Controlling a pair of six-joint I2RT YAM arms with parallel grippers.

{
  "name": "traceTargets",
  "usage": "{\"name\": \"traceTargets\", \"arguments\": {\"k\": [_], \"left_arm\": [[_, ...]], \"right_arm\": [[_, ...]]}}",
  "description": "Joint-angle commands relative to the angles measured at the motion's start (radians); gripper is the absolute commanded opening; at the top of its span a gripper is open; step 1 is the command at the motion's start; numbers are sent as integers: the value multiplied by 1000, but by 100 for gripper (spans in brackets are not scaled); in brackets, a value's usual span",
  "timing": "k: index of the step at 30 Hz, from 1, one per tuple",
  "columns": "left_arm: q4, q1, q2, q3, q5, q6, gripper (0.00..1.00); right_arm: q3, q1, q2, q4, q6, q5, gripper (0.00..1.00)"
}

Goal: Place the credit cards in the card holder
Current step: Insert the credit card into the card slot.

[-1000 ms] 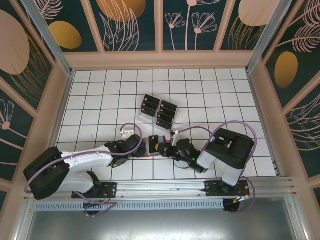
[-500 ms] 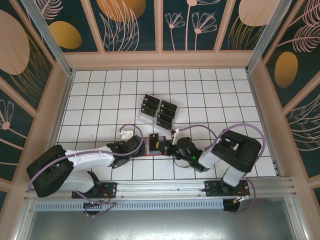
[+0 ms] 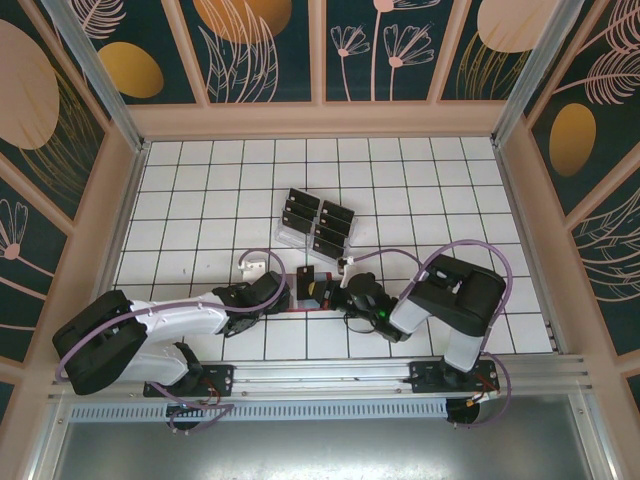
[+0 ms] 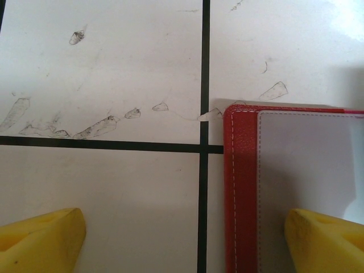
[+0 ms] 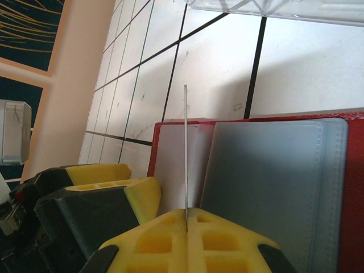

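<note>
The card holder [image 5: 273,182] is a red wallet lying open on the table, grey-blue pockets facing up, also seen in the top view [image 3: 303,308]. My right gripper [image 5: 186,219] is shut on one credit card [image 5: 186,148], seen edge-on and standing upright over the wallet's left pocket. In the top view that credit card [image 3: 318,285] sits to the left of the right gripper [image 3: 332,292]. My left gripper [image 4: 182,244] is open and straddles the card holder's [image 4: 242,187] left edge, with one yellow fingertip [image 4: 327,239] over the pocket and the other over the tile. More credit cards [image 3: 335,215] stand in a rack.
A clear plastic slotted rack [image 3: 315,222] stands just beyond the wallet, and its base shows at the top of the right wrist view [image 5: 284,8]. The left gripper's yellow finger [image 5: 136,193] sits close beside the right one. Wooden walls [image 3: 320,120] ring the white tiled table.
The right arm's elbow swung out and back while the held card stayed over the wallet. The left arm edged slightly right and its jaws narrowed a little.
</note>
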Motion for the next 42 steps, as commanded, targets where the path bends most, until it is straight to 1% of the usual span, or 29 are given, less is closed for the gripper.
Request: {"name": "traceTargets", "arguments": {"k": [1, 13, 19, 34, 36, 42], "left_arm": [[-48, -1, 15, -38, 5, -5, 90], [-37, -2, 17, -44, 10, -5, 90], [-36, -1, 14, -45, 10, -3, 90], [-34, -2, 8, -49, 10, -3, 90], [-34, -1, 7, -50, 8, -2, 90], [-34, -2, 4, -52, 10, -4, 90]], "right_arm": [[15, -1, 23, 43, -17, 25, 0], [26, 25, 64, 69, 11, 14, 0], [12, 29, 59, 85, 25, 14, 0], [-45, 37, 36, 80, 63, 57, 0], [-52, 38, 32, 76, 69, 84, 0], [-40, 44, 27, 41, 69, 100, 0]]}}
